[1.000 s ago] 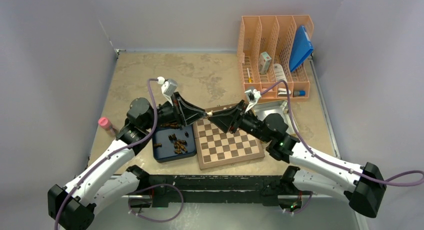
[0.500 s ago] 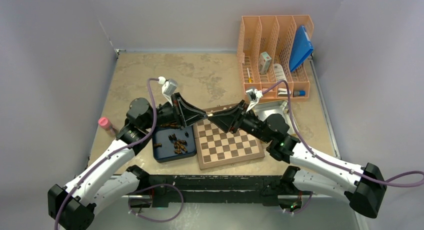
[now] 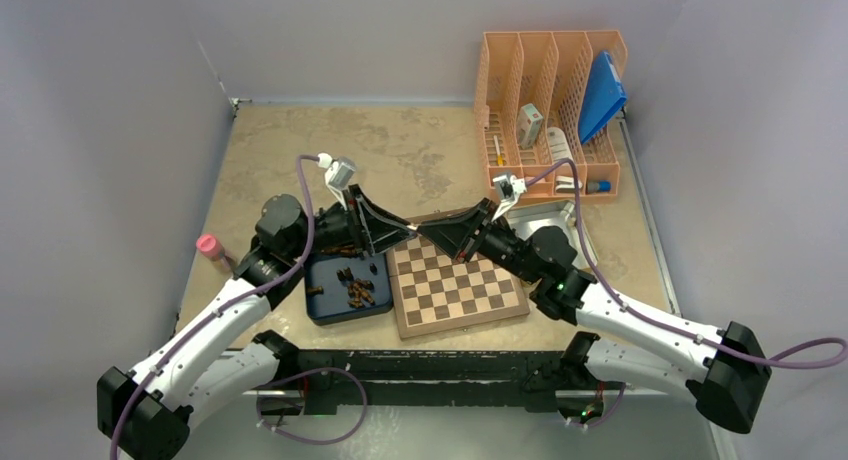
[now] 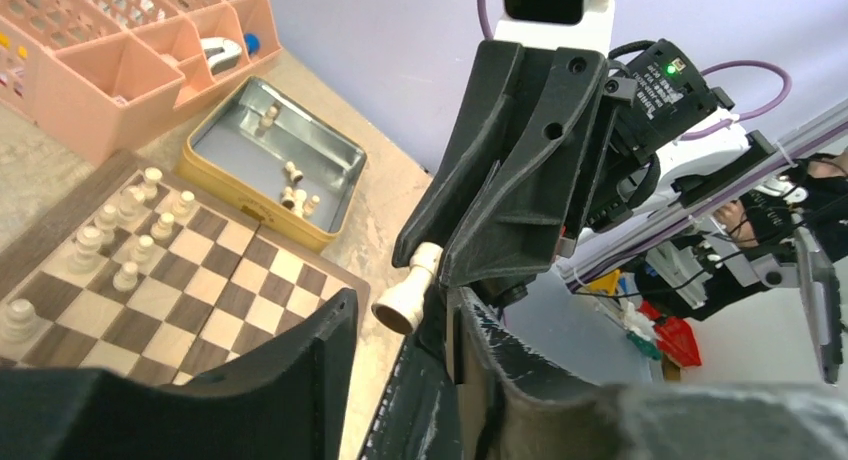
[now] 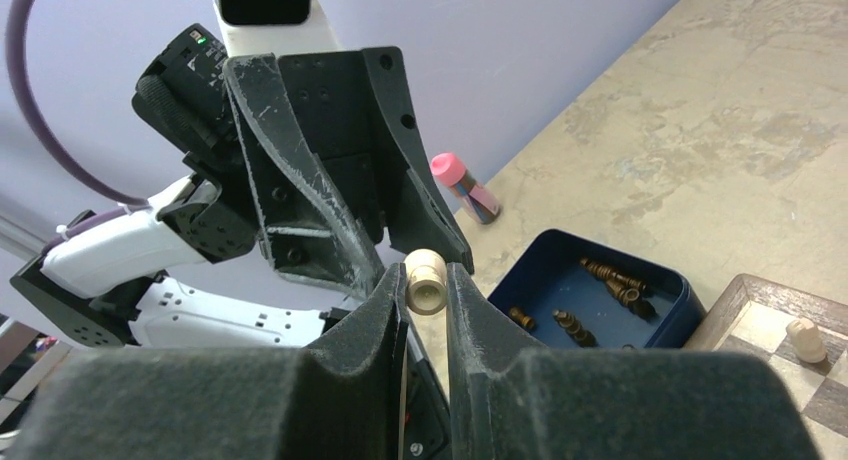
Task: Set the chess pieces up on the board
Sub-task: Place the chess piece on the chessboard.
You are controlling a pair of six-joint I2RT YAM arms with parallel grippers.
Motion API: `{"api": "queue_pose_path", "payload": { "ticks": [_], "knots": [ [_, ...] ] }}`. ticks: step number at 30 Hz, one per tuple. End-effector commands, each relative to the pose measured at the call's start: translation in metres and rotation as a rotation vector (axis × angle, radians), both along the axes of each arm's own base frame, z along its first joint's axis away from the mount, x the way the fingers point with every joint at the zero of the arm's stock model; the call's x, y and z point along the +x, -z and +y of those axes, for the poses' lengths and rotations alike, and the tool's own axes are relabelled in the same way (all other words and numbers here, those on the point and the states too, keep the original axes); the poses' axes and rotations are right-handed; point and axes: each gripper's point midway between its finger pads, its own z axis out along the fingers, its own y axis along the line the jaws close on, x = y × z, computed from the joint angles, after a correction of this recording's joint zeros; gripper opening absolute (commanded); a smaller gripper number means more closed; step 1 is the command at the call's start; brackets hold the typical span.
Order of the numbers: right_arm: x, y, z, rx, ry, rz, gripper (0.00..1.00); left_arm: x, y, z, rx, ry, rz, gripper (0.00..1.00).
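My right gripper (image 3: pixel 430 231) is shut on a pale beige chess piece (image 5: pixel 427 276), held in the air over the board's far-left corner. In the left wrist view the piece (image 4: pixel 408 292) sticks out base first from the right fingers. My left gripper (image 3: pixel 407 227) is open, its jaws on either side of that base without touching it. The board (image 3: pixel 455 292) carries several pale pieces (image 4: pixel 130 230) along its far edge. Dark brown pieces (image 3: pixel 355 290) lie in the dark blue tray (image 3: pixel 318 310). More pale pieces (image 4: pixel 293 190) lie in the yellow tray (image 4: pixel 262 212).
An orange desk organizer (image 3: pixel 550 110) stands at the back right, just behind the yellow tray (image 3: pixel 545 218). A pink-capped tube (image 3: pixel 210 247) lies at the table's left edge. The blue tray touches the board's left side.
The right gripper has stayed almost in place with the pale piece. The left gripper has stayed almost in place at the meeting point.
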Motion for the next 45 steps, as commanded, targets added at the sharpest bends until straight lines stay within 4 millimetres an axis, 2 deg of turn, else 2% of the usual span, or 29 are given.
{"api": "queue_pose_path", "payload": {
  "ticks": [1,6,13,14,15,16,22,24,32,34,41,45],
  "knots": [
    [0.006,-0.019,-0.006,0.040,0.048,-0.028,0.10,0.005,0.003,0.003,0.014,-0.057,0.073,0.46],
    [0.017,-0.002,-0.011,-0.029,0.116,0.024,0.09,0.018,0.017,0.011,0.137,-0.134,0.068,0.57],
    [0.044,0.027,-0.010,-0.158,0.229,0.060,0.09,0.026,0.024,0.040,0.284,-0.279,0.010,0.68],
    [0.047,0.032,-0.008,-0.184,0.234,0.067,0.09,0.024,0.023,0.043,0.307,-0.285,0.008,0.86],
    [0.051,0.038,-0.005,-0.217,0.237,0.078,0.09,0.022,0.021,0.047,0.327,-0.290,0.006,0.98],
    [0.056,0.044,-0.001,-0.248,0.244,0.091,0.09,0.022,0.022,0.050,0.351,-0.301,0.010,1.00],
    [0.092,0.062,0.021,-0.413,0.308,0.108,0.09,0.028,0.030,0.075,0.497,-0.374,-0.088,1.00],
    [0.104,0.081,0.029,-0.499,0.326,0.142,0.09,0.027,0.031,0.086,0.523,-0.415,-0.118,1.00],
    [0.138,0.131,0.048,-0.722,0.389,0.231,0.09,0.011,0.020,0.120,0.446,-0.563,-0.266,1.00],
    [0.143,0.148,0.048,-0.793,0.400,0.259,0.09,0.009,0.019,0.129,0.433,-0.607,-0.284,1.00],
    [0.151,0.169,0.061,-0.853,0.399,0.277,0.09,0.006,0.010,0.148,0.407,-0.707,-0.297,1.00],
    [0.152,0.185,0.070,-0.893,0.388,0.292,0.09,0.005,0.008,0.152,0.408,-0.723,-0.299,1.00]
  ]
}}
